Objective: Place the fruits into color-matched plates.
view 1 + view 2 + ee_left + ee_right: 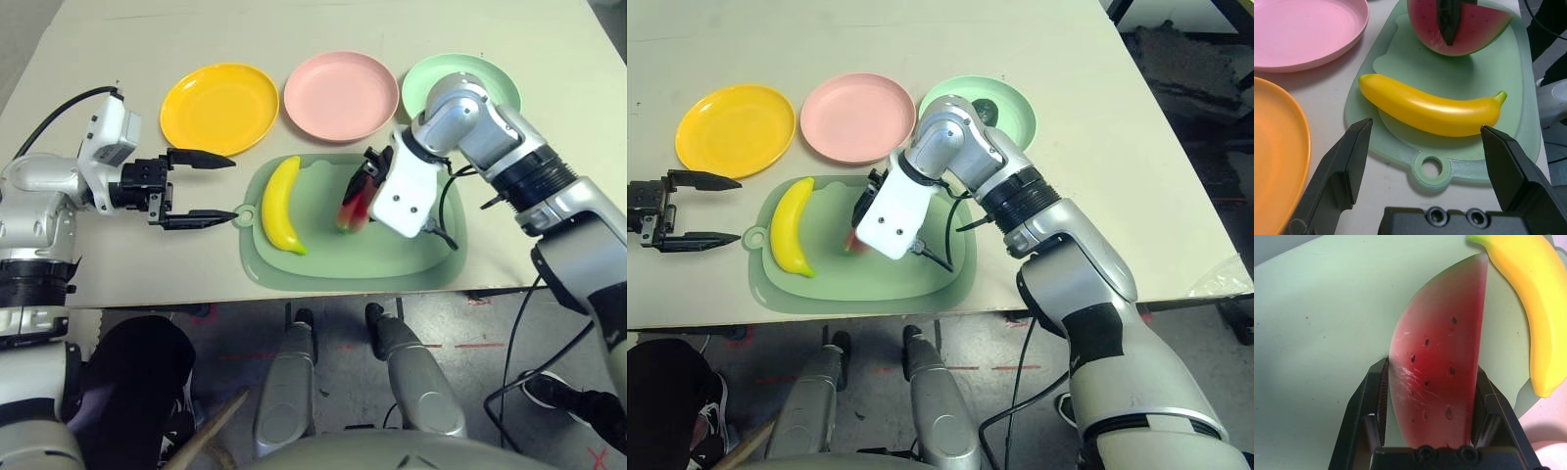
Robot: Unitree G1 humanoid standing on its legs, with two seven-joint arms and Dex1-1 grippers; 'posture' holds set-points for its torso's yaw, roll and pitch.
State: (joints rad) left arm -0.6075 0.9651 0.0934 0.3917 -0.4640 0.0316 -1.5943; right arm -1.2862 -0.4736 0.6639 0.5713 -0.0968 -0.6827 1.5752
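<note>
The red watermelon wedge (1440,362) stands on the pale green cutting board (411,257), and my right gripper (1432,374) is shut on it, one finger on each flat side. The yellow banana (282,206) lies on the board's left part. My left gripper (201,186) hovers open just left of the board, its fingers (1347,156) pointing at the banana (1435,107) without touching it. The yellow-orange plate (218,106), pink plate (341,95) and mint green plate (1014,116) stand in a row behind the board. The dark avocado (986,108) sits in the green plate.
My right forearm (509,157) reaches in over the green plate from the right. The table's front edge (196,299) runs close to the board. Bare tabletop lies to the left of the yellow plate and behind the plates.
</note>
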